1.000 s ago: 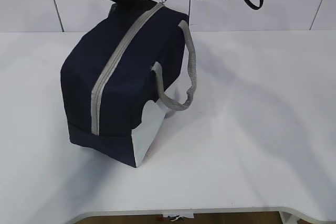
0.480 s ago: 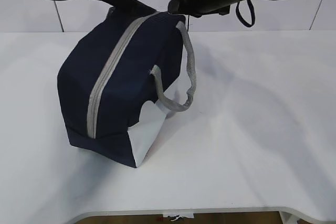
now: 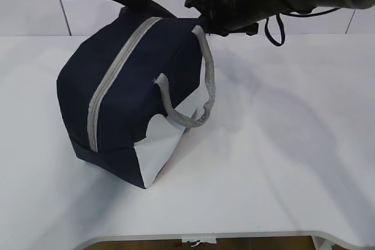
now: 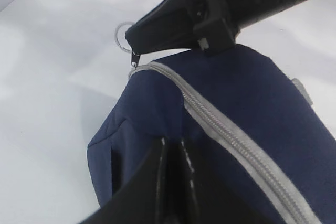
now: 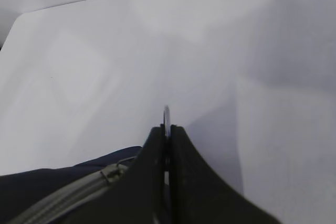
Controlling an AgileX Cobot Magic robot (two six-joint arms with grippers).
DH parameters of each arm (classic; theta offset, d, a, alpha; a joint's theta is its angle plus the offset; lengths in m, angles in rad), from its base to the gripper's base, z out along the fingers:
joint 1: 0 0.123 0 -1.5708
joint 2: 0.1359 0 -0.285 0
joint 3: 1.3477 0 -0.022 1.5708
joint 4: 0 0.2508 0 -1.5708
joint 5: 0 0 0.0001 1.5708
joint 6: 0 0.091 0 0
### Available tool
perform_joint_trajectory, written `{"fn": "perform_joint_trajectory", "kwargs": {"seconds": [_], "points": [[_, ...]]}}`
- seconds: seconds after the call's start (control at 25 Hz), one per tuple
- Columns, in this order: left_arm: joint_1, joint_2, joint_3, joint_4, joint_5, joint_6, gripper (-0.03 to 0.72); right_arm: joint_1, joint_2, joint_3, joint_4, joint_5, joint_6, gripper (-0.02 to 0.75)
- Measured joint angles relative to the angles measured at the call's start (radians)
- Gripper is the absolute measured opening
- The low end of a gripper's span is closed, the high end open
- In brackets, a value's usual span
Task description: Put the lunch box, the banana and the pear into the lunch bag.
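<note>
Now, right gripper [image 5: 166,129] tight on ring pull [image 4: 124,36]; lunch bag [image 3: 140,80] zipped.

Bright, even light; soft shadows (wrist views blurred close up).

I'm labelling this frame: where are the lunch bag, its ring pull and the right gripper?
lunch bag [image 3: 146,57]: exterior view, navy top panel.
ring pull [image 4: 119,37]: left wrist view, ring's left rim.
right gripper [image 5: 167,132]: right wrist view, closed fingertips.
</note>
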Motion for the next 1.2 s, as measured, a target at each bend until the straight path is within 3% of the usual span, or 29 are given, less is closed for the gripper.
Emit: {"fn": "perform_joint_trajectory", "kwargs": {"seconds": [1.2], "points": [[0.0, 0.0, 0.0, -0.015, -0.017, 0.023, 0.006, -0.007, 0.086, -0.044, -0.027, 0.101, 0.002, -0.01]]}}
